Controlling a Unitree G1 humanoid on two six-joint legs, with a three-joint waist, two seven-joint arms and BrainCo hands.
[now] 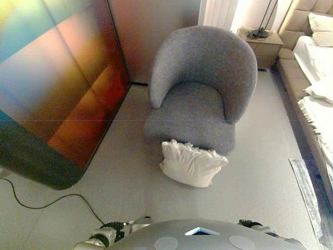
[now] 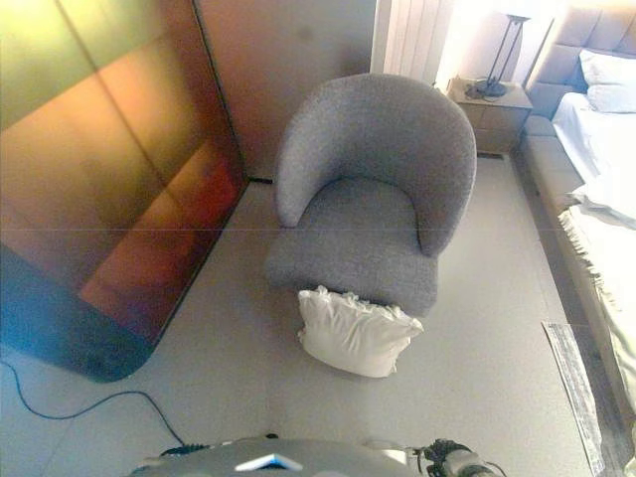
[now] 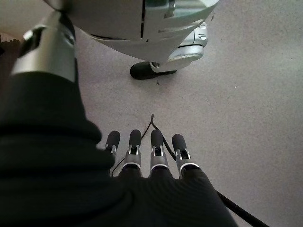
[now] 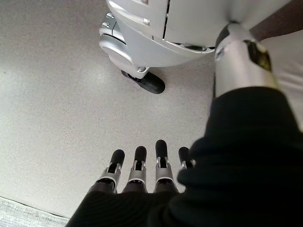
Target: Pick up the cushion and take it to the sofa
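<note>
A white cushion point(image 1: 190, 163) lies on the grey floor, leaning against the front of a grey upholstered armchair point(image 1: 200, 94); it also shows in the right eye view point(image 2: 355, 331). Both hands show in part at the bottom edge of the eye views. My left hand point(image 3: 147, 158) hangs at my side with straight fingers pointing down at the floor, holding nothing. My right hand point(image 4: 142, 170) hangs the same way, fingers straight and empty. Both hands are far from the cushion.
A large dark glossy panel point(image 1: 57, 88) stands at the left. A bed with white bedding point(image 1: 320, 78) runs along the right, with a wooden nightstand point(image 1: 263, 44) and lamp behind the armchair. A strip of mat point(image 1: 309, 195) lies on the floor at the right.
</note>
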